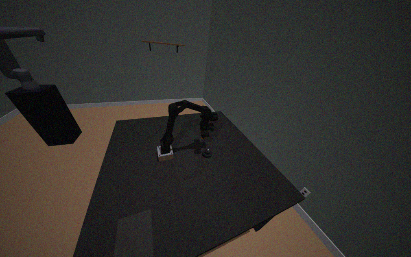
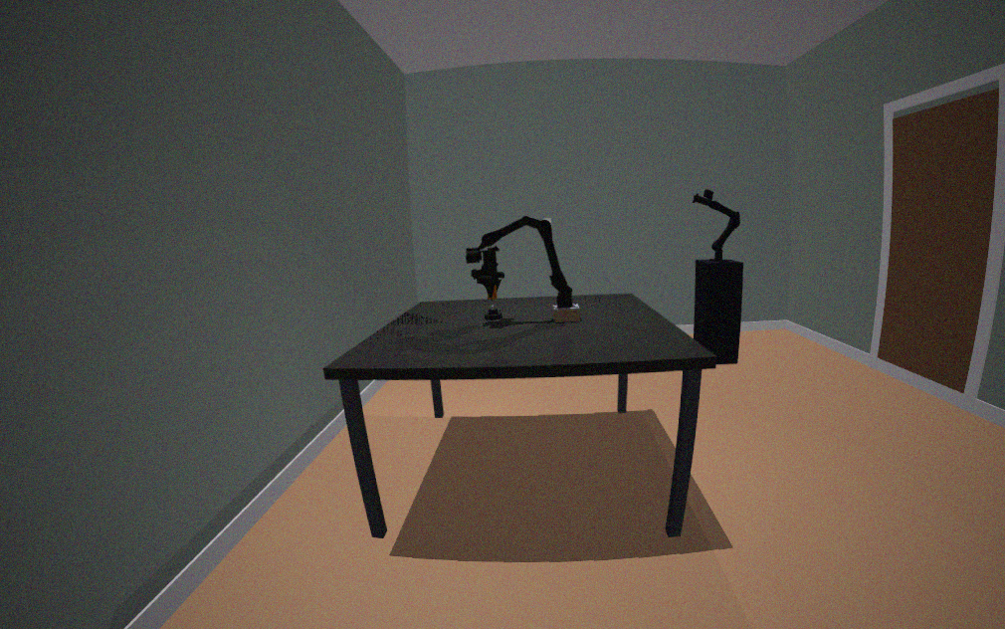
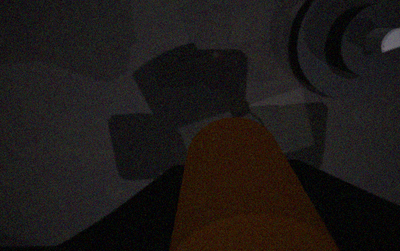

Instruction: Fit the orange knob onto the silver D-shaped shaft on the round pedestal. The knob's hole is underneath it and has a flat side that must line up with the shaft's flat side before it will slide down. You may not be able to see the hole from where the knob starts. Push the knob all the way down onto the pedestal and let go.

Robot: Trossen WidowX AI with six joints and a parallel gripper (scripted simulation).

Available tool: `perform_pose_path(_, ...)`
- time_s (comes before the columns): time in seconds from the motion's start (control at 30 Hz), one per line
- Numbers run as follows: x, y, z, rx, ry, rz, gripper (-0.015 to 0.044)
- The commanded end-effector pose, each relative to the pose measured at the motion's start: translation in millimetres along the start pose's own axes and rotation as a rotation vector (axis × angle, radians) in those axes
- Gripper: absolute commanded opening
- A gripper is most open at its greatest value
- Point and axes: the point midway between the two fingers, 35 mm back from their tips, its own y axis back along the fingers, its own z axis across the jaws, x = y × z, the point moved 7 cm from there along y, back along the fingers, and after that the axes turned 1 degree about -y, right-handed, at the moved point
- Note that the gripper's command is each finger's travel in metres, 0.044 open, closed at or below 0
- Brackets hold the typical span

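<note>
My gripper (image 1: pixel 203 135) (image 2: pixel 491 286) is shut on the orange knob (image 2: pixel 495 291) (image 3: pixel 238 179) and holds it in the air above the dark table (image 1: pixel 181 197) (image 2: pixel 592 333). In the wrist view the knob fills the lower middle, with the dark fingers on both sides of it. The round dark pedestal (image 1: pixel 206 154) (image 2: pixel 493 317) (image 3: pixel 317 59) stands on the table below the knob and a little off to one side. Its silver shaft (image 1: pixel 207 149) (image 2: pixel 491 310) (image 3: pixel 390 40) stands upright, and in the wrist view it sits at the top right edge. The knob's hole is hidden.
The arm's base (image 1: pixel 165 153) (image 2: pixel 566 314) stands on the table near the pedestal. A tall black box (image 1: pixel 45 115) (image 2: pixel 717 308) with a second arm on top stands on the floor beside the table. Walls are close behind the table's far edges.
</note>
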Motion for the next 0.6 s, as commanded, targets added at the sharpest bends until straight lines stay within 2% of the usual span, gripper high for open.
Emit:
perform_pose_path(0.0,-6,0,-9,-0.004,0.004,-0.011,0.0)
perform_pose_path(0.57,-28,-14,-55,0.0,0.004,-0.013,0.0)
